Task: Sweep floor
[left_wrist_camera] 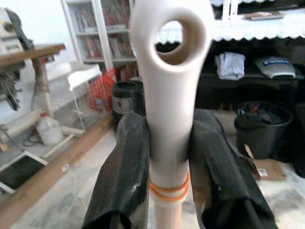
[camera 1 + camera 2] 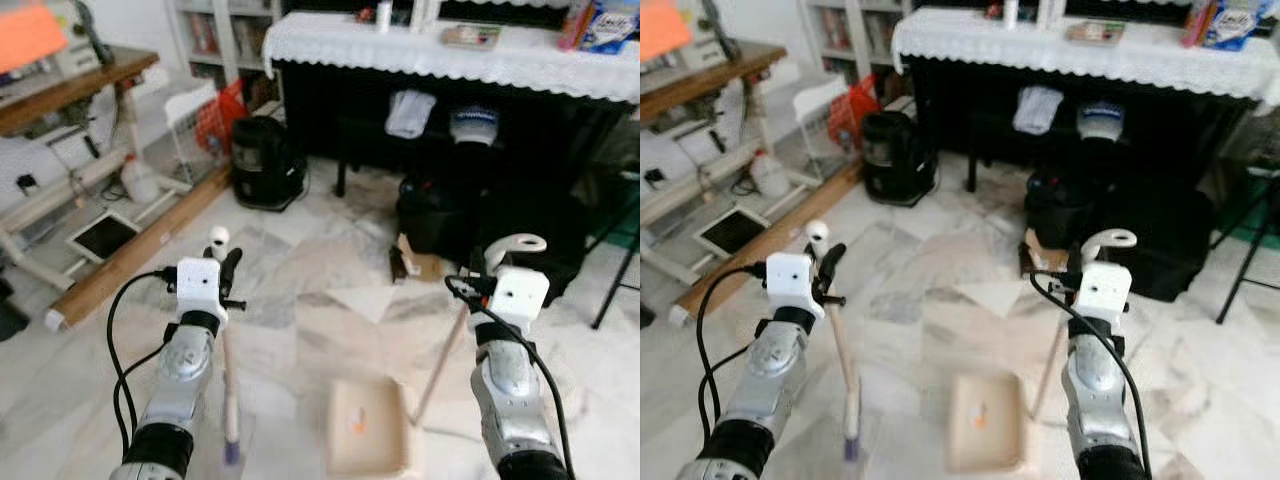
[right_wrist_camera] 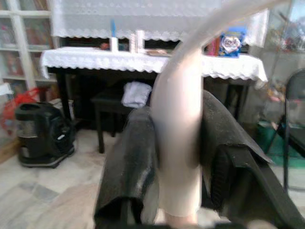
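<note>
One broom [image 2: 230, 400] stands upright on the marble floor [image 2: 300, 270], its handle pinched between the two fingers [image 1: 124, 167] of the left gripper [image 2: 222, 268]. One dustpan [image 2: 367, 428] lies on the floor just beside it, its long handle clamped by the right gripper [image 2: 492, 270]. Behind stand one black bin [image 2: 262, 162] and one lace-covered table [image 2: 440, 50].

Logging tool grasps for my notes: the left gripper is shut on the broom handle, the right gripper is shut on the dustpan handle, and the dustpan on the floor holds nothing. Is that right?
Not quite. The dustpan is not empty: the left eye view shows a small orange bit lying in it. The rest holds: the left gripper is shut on the broom handle, and the right gripper is shut on the dustpan handle.
</note>
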Tool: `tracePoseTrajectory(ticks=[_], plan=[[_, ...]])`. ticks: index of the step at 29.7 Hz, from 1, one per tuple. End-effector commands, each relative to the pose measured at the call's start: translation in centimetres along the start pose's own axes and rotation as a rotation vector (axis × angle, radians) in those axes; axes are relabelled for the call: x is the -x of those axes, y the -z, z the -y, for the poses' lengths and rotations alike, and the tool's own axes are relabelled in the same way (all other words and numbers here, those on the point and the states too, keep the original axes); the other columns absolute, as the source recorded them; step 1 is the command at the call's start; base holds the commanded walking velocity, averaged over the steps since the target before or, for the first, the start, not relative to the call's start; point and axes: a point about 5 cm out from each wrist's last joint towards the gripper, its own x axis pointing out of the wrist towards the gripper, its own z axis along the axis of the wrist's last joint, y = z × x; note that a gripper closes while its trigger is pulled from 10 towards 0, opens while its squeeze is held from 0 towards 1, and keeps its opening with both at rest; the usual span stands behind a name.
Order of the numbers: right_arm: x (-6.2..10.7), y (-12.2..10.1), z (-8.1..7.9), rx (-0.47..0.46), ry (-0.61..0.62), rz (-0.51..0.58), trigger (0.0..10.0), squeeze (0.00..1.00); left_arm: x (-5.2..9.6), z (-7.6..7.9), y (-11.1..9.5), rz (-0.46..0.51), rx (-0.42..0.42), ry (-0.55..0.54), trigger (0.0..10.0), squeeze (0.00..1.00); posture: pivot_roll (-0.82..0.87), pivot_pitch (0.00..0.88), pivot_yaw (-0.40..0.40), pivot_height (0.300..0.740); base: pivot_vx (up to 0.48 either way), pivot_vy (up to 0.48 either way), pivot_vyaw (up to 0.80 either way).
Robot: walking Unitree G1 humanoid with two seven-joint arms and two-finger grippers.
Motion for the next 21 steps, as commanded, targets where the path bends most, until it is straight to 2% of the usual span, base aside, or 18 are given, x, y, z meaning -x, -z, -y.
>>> tracePoseTrajectory(ticks=[1, 10, 14, 18, 21], plan=[[-0.43, -0.89, -0.18, -0.023, 0.005, 0.042, 10.0, 0.00, -0.47, -0.23, -1.09, 0.054, -0.006, -0.005, 10.0, 0.00, -0.07, 0.000, 0.036, 0.740, 0.000, 0.000, -0.78], [-0.49, -0.94, -0.14, -0.022, 0.002, 0.042, 10.0, 0.00, -0.77, 0.14, -1.89, 0.087, 0.007, 0.008, 10.0, 0.00, -0.07, 0.000, 0.032, 0.740, 0.000, 0.000, -0.78], [-0.47, -0.98, -0.24, -0.021, -0.001, 0.043, 10.0, 0.00, -0.93, 0.17, -1.62, 0.060, 0.017, 0.011, 10.0, 0.00, -0.07, 0.000, 0.033, 0.740, 0.000, 0.000, -0.78], [-0.43, -0.94, -0.19, -0.022, 0.001, 0.042, 10.0, 0.00, -0.75, 0.03, -1.40, 0.053, 0.015, 0.004, 10.0, 0.00, -0.07, 0.000, 0.033, 0.740, 0.000, 0.480, -0.78], [-0.42, -0.92, -0.20, -0.021, 0.001, 0.042, 10.0, 0.00, -0.60, 0.06, -1.43, 0.061, 0.007, 0.011, 10.0, 0.00, -0.07, 0.000, 0.032, 0.740, 0.000, 0.000, -0.78]])
